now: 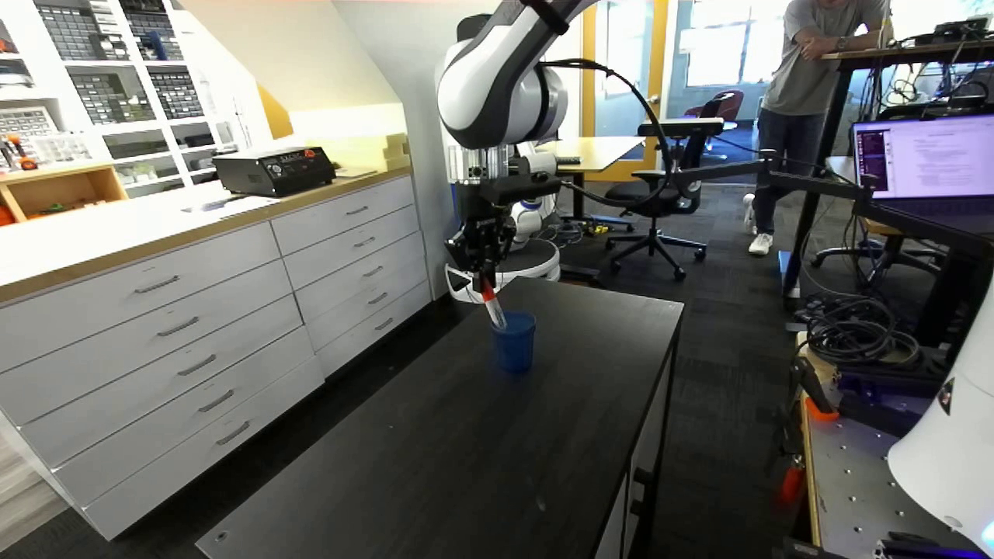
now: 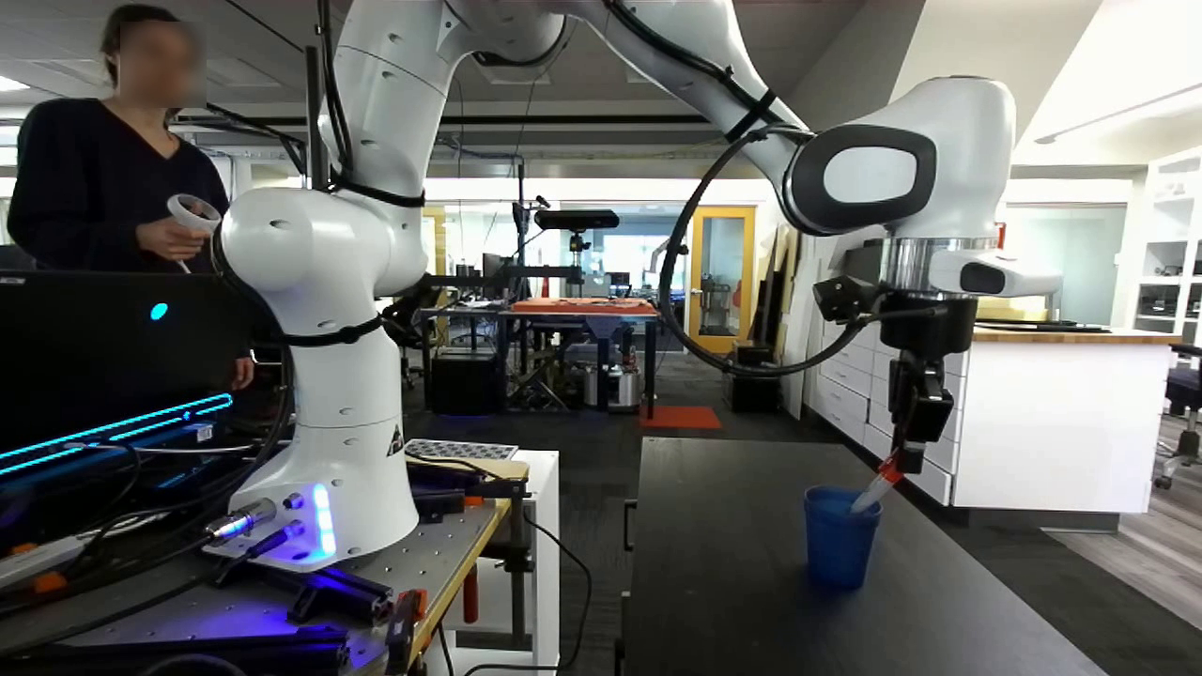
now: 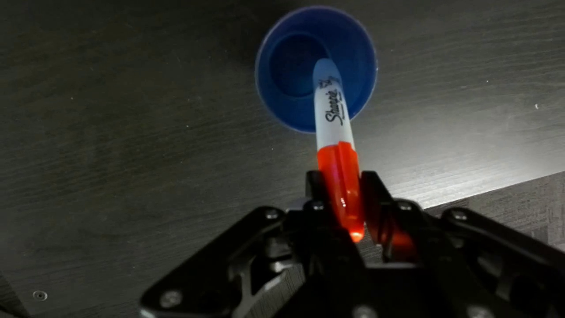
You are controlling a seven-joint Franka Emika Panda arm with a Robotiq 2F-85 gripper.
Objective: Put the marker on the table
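Note:
The marker (image 3: pixel 334 123) has a red-orange cap and a white body. It also shows, tilted, in both exterior views (image 1: pixel 495 310) (image 2: pixel 875 492). My gripper (image 3: pixel 340 185) is shut on the red-orange cap, with a finger on each side; it also shows in both exterior views (image 1: pixel 484 281) (image 2: pixel 909 458). The white end points down into the mouth of the blue cup (image 3: pixel 304 108), near its rim. I cannot tell whether it touches the cup. The cup (image 1: pixel 515 348) (image 2: pixel 839 545) stands upright on the black table (image 1: pixel 450 442) (image 2: pixel 732 526).
White drawer cabinets (image 1: pixel 225 326) with a light countertop run along one side of the table. A black box (image 1: pixel 273 171) sits on that countertop. The robot base (image 2: pixel 329 488) stands on a separate workbench (image 2: pixel 451 545). People stand in the background.

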